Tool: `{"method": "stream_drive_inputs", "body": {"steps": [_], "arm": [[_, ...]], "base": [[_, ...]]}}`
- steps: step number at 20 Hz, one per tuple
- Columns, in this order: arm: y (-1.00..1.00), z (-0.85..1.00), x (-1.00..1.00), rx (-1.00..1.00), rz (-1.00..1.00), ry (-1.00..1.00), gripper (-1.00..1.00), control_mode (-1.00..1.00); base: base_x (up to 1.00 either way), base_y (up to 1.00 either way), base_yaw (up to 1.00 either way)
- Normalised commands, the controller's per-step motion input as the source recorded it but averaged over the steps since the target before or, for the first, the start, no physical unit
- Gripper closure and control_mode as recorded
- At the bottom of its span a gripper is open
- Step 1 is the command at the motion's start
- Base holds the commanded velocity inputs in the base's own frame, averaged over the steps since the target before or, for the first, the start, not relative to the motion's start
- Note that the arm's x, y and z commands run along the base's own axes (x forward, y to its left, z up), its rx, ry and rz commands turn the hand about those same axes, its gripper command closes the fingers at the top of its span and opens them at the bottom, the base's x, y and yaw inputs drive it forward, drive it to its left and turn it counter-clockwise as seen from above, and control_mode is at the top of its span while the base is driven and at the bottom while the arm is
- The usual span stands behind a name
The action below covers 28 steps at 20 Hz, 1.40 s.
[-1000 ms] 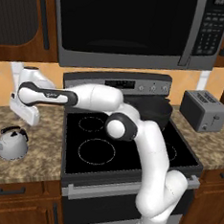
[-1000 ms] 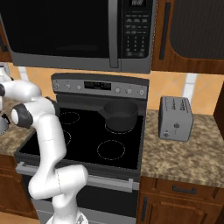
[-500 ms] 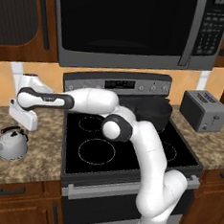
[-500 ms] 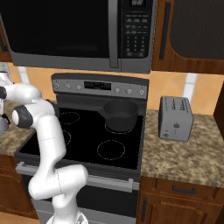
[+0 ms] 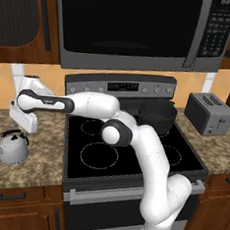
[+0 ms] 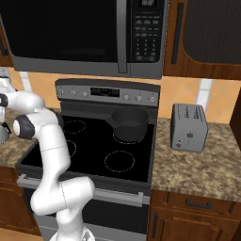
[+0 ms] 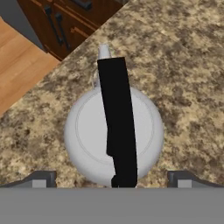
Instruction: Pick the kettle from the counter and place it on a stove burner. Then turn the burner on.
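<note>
The kettle (image 5: pixel 12 148) is small, rounded and silver-grey with a dark arched handle. It stands on the speckled granite counter (image 5: pixel 39 165) left of the cooktop. My gripper (image 5: pixel 22 127) hangs just above it, pointing down. In the hand view the kettle (image 7: pixel 87 140) lies straight below, its black handle running up the middle. My open gripper (image 7: pixel 111 179) has one fingertip on each side of the body and touches nothing. The stove burner (image 5: pixel 99 155), the widest dotted ring, is at the front left of the black glass.
A dark round pot (image 5: pixel 156 113) (image 6: pixel 129 123) sits on the back right ring. A silver toaster (image 5: pixel 209 113) (image 6: pixel 189 127) stands on the right counter. A microwave (image 5: pixel 130 24) hangs over the stove. Knobs (image 5: pixel 158 91) line the back panel. The counter's front edge and cabinet doors (image 7: pixel 61 26) are near the kettle.
The hand has come down and slightly left toward the kettle. The jaws have stayed open and the kettle has not moved.
</note>
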Motion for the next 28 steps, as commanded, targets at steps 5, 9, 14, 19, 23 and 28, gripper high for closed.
{"method": "stream_drive_inputs", "body": {"steps": [5, 9, 14, 19, 23, 28], "arm": [[0.14, -0.04, 0.17, 0.0, -0.01, 0.0, -1.0, -1.0], [0.18, -0.07, 0.0, 0.0, 0.0, 0.0, -1.0, -1.0], [0.11, -0.01, -0.05, 0.0, 0.0, 0.0, -1.0, -1.0], [0.0, 0.0, 0.0, 0.0, 0.0, 0.0, -1.0, -1.0], [0.0, 0.0, 0.0, 0.0, 0.0, 0.0, 1.0, -1.0], [0.0, 0.0, 0.0, 0.0, 0.0, 0.0, 1.0, -1.0]], "base": [[0.0, 0.0, 0.0], [0.0, 0.0, 0.0], [0.0, 0.0, 0.0], [0.0, 0.0, 0.0], [0.0, 0.0, 0.0], [0.0, 0.0, 0.0]]}}
